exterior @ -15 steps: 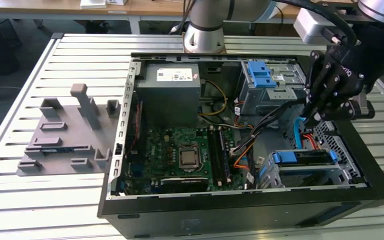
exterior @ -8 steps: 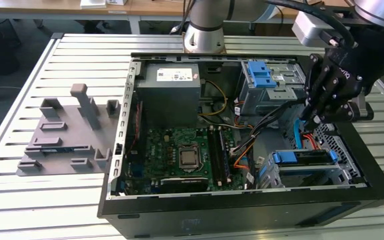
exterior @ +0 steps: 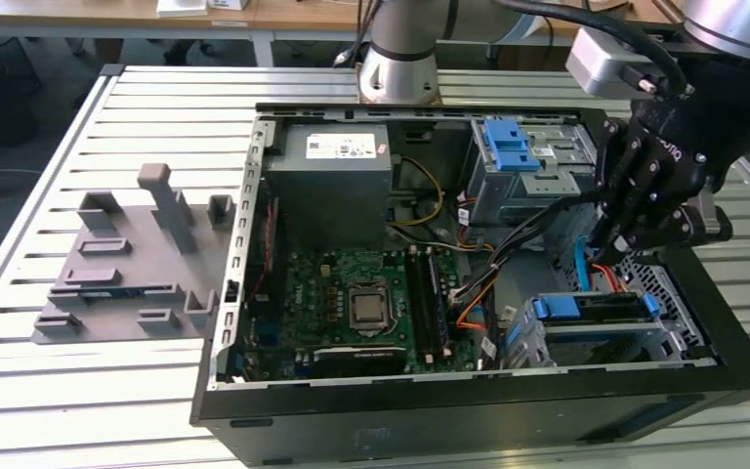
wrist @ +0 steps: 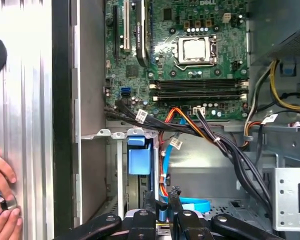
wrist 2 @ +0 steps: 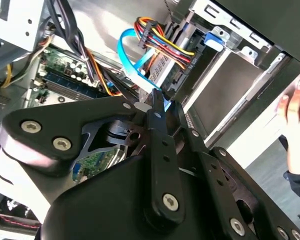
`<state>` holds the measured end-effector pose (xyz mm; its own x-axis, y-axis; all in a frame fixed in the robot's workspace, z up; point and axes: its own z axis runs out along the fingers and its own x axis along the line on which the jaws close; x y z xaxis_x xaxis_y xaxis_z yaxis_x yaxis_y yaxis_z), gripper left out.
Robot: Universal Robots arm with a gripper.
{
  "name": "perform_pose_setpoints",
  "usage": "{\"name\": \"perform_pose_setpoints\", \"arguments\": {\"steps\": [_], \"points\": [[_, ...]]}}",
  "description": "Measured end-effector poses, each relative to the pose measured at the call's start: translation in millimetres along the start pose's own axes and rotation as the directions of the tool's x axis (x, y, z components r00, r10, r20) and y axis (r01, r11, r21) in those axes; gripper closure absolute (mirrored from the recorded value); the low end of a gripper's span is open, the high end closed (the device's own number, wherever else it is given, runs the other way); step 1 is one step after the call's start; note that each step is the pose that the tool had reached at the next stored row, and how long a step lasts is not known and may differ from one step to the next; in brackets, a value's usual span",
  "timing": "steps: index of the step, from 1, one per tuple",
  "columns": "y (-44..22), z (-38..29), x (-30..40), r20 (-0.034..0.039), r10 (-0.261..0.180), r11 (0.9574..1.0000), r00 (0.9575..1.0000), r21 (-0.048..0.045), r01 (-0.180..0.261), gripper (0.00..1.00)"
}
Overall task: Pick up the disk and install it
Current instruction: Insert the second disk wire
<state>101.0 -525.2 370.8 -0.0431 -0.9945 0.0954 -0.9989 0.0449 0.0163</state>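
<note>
Grey fixture (exterior: pixel 128 264): on the exterior view's left we see it lying on the slatted table (exterior: pixel 36 401), well away from the action.

Computer case (exterior: pixel 479 410): open before us, motherboard (exterior: pixel 355 303) in the middle.

Disk (exterior: pixel 590 311): it sits in the lower bay at the exterior view's right, blue rails showing, looking already slid in.

Gripper (exterior: pixel 613 246): it hovers just above that bay; in the first wrist view (wrist: pixel 166 200) its fingertips pinch close together around the blue cable (wrist: pixel 190 205), though we can't be sure they grip it.

Hand (wrist: pixel 2 200): a person's fingers are at the slatted table beside the case.

Risk: we reckon pulling away now could tug that cable, or snag the wire bundle (wrist 2: pixel 162 45).
</note>
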Motion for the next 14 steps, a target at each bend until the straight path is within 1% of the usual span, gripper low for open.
{"name": "perform_pose_setpoints", "arguments": {"steps": [1, 3, 5, 6, 9, 10, 11, 12, 13, 14], "points": [[-0.1, 1.0, -0.2, -0.0023, 0.0, 1.0, 1.0, 0.0001, 0.0, 0.75], [-0.4, 3.6, -0.5, -0.0031, 0.0, 1.0, 1.0, 0.0002, 0.0, 0.75], [-0.8, 6.6, -0.9, -0.003, 0.0, 1.0, 1.0, 0.0002, 0.0, 0.76], [-1.0, 8.1, -1.0, -0.0031, 0.0, 1.0, 1.0, 0.0002, 0.0, 0.83], [-1.5, 11.1, -1.3, -0.0029, 0.0, 1.0, 1.0, 0.0001, 0.0, 0.84], [-1.7, 11.6, -1.3, -0.0013, 0.0, 1.0, 1.0, 0.0001, 0.0, 0.84], [-1.9, 12.2, -1.4, 0.0012, 0.0, 1.0, 1.0, 0.0, 0.0, 0.84], [-2.0, 12.7, -1.4, 0.0066, 0.0, 1.0, 1.0, -0.0003, 0.0, 0.84], [-2.1, 13.2, -1.4, 0.0184, 0.0, 1.0, 0.9998, -0.0008, 0.0, 0.84], [-2.1, 13.6, -1.5, 0.0321, -0.001, 1.0, 0.9995, -0.0013, 0.001, 0.84]]}}
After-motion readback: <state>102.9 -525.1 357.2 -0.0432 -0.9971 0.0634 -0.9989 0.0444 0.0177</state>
